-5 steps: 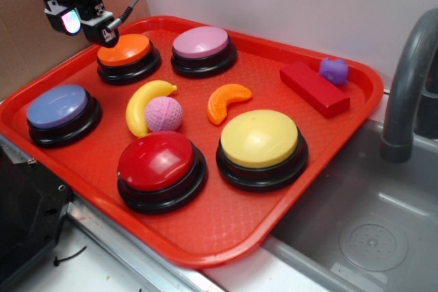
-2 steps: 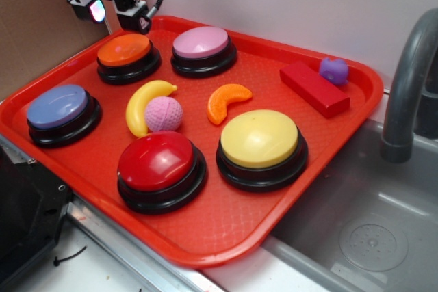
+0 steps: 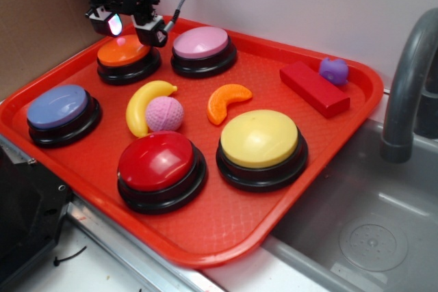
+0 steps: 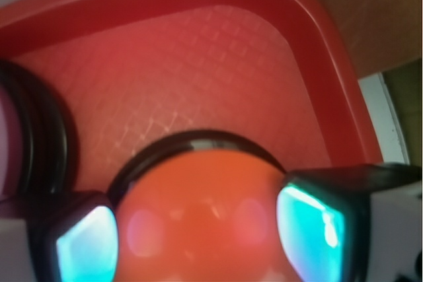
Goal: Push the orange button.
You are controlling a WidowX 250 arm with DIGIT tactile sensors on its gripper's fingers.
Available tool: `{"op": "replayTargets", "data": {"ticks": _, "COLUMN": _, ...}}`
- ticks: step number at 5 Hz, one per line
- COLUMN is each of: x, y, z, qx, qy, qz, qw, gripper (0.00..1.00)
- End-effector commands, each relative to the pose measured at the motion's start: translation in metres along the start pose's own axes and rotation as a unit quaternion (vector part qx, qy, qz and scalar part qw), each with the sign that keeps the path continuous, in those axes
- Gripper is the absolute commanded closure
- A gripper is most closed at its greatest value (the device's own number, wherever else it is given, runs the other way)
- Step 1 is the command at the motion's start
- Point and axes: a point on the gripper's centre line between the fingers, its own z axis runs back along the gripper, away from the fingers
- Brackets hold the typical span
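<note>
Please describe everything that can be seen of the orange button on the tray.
The orange button has a round, glossy, domed orange cap on a wider black base. It looks like plastic and sits upright in the far left corner of the red tray, beside the pink button. The gripper is right above it, fingers spread over the cap. Whether they touch it cannot be told.

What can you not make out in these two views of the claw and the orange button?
- Contact: in the exterior view the claw covers the back of the orange button; whether they touch cannot be told.
- Fingertips: cut off by the wrist view's lower edge; only blurred pads show.
- Button front: the wrist view's lower edge cuts off its near part.
- Pink button: cut by the wrist view's left edge.
</note>
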Motion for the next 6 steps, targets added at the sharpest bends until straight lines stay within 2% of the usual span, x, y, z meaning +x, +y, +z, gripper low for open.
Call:
{"op": "replayTargets", "data": {"ticks": 1, "x": 0.001, "y": 0.007, "z": 0.005, "qx": 0.028, "qy": -0.005, "qz": 0.024, "qw": 0.999, "gripper": 0.00}}
{"op": "replayTargets", "data": {"ticks": 3, "x": -0.003, "y": 0.014, "z": 0.026, "qx": 0.032, "qy": -0.019, "qz": 0.040, "qw": 0.999, "gripper": 0.00}}
{"op": "replayTargets", "data": {"ticks": 4, "x": -0.003, "y": 0.023, "z": 0.043, "qx": 0.020, "qy": -0.033, "qz": 0.050, "qw": 0.998, "gripper": 0.00}}
{"op": "replayTargets", "data": {"ticks": 5, "x": -0.007, "y": 0.026, "z": 0.054, "qx": 0.025, "qy": -0.020, "qz": 0.061, "qw": 0.998, "gripper": 0.00}}
{"op": "replayTargets", "data": {"ticks": 6, "x": -0.010, "y": 0.031, "z": 0.065, "qx": 0.017, "qy": -0.023, "qz": 0.070, "qw": 0.997, "gripper": 0.00}}
